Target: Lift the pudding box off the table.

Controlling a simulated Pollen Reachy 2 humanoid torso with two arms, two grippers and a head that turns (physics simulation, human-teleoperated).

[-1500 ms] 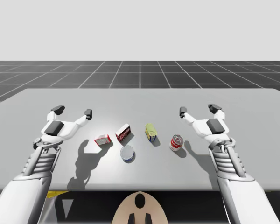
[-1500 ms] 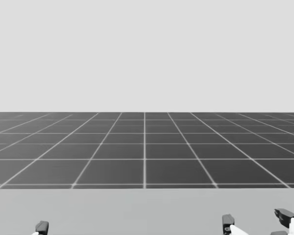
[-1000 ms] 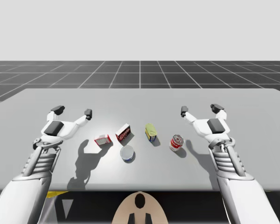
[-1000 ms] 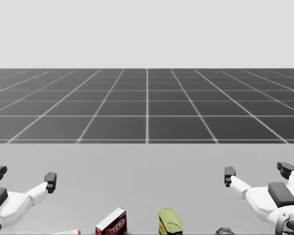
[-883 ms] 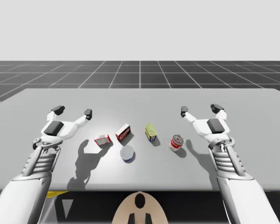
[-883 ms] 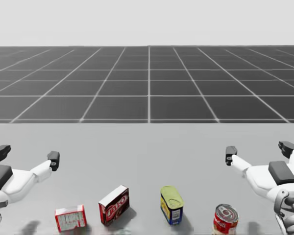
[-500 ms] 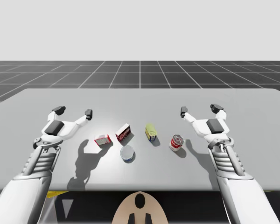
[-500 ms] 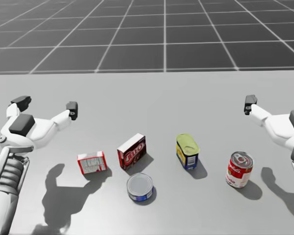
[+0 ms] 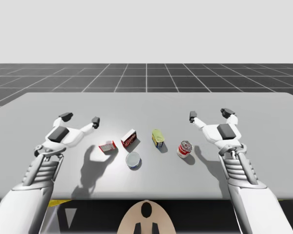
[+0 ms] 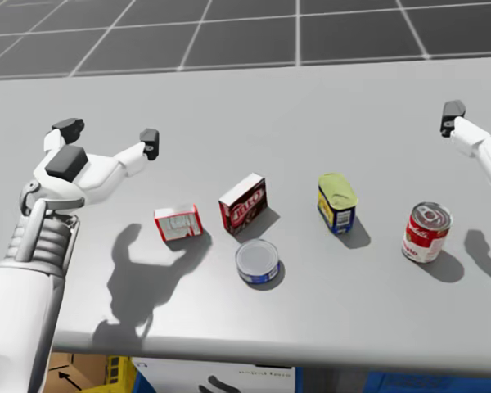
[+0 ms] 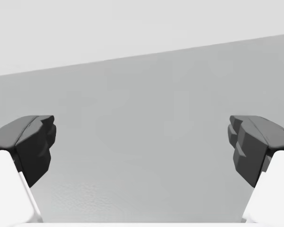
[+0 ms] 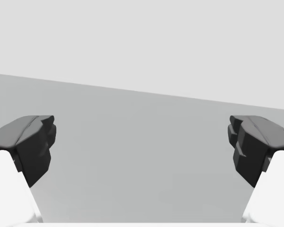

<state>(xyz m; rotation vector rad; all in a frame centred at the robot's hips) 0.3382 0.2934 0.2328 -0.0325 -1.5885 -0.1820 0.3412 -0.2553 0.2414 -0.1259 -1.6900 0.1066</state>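
- High view: the pudding box (image 9: pixel 129 138) is standing on the table (image 9: pixel 146 105), just right of our left gripper (image 9: pixel 80 118), the nearer one; our right gripper (image 9: pixel 210 114) is hovering well apart.
- Head view: the box's long side is running slantwise, beside a red-and-white box (image 10: pixel 177 222).
- Left wrist view: our left gripper is gaping wide, holding nothing.
- Right wrist view: our right gripper is likewise gaping, empty.

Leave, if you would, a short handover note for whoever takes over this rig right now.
The left end effector is open and empty, above the table, left of the things.
The right end effector is open and empty, to the right of the red and white can.
The dark red pudding box stands on the table between the small red and white box and the yellow can, behind the flat blue can.
Done: nothing grasped.
Left: reach, close on the box, lift it; the left arm looks nearer.
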